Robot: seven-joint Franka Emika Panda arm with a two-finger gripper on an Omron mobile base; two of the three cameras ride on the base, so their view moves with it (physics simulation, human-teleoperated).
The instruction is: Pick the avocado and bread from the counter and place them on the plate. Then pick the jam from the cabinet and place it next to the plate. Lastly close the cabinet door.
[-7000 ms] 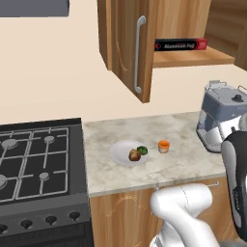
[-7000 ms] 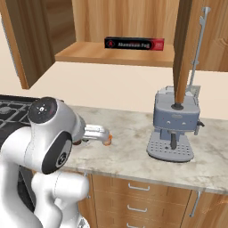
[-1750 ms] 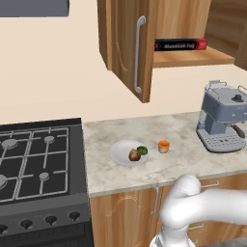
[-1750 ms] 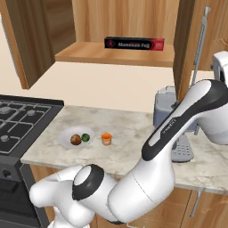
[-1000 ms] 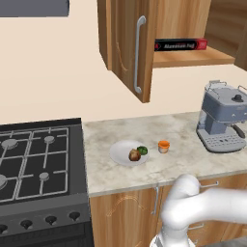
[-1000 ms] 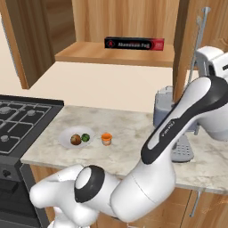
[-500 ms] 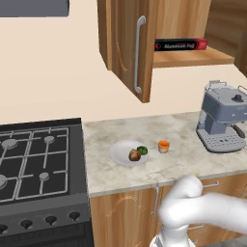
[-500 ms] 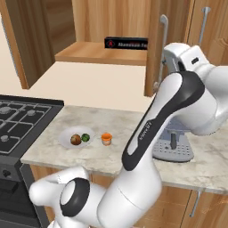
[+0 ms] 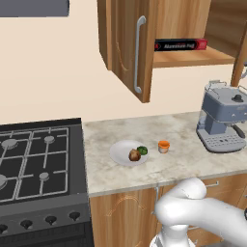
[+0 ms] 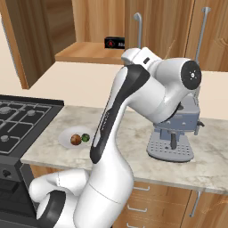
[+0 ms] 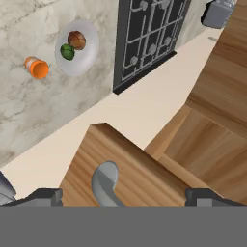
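Tool (image 11: 124, 195) spread wide, tips either side of the silver bar handle (image 11: 107, 181) on the cabinet (image 9: 126, 43) door, nothing clamped; likely lined up for shutting the door, the last step. Arm raised high from the base, elbow bent, hand up at wall-cabinet level, camera looking down past the door edge. Below on the table (image 9: 178, 132): plate (image 11: 89, 55) carrying bread (image 11: 76, 40) and avocado (image 11: 67, 51) side by side, jam (image 11: 37, 67) just beside the plate, apart from it.
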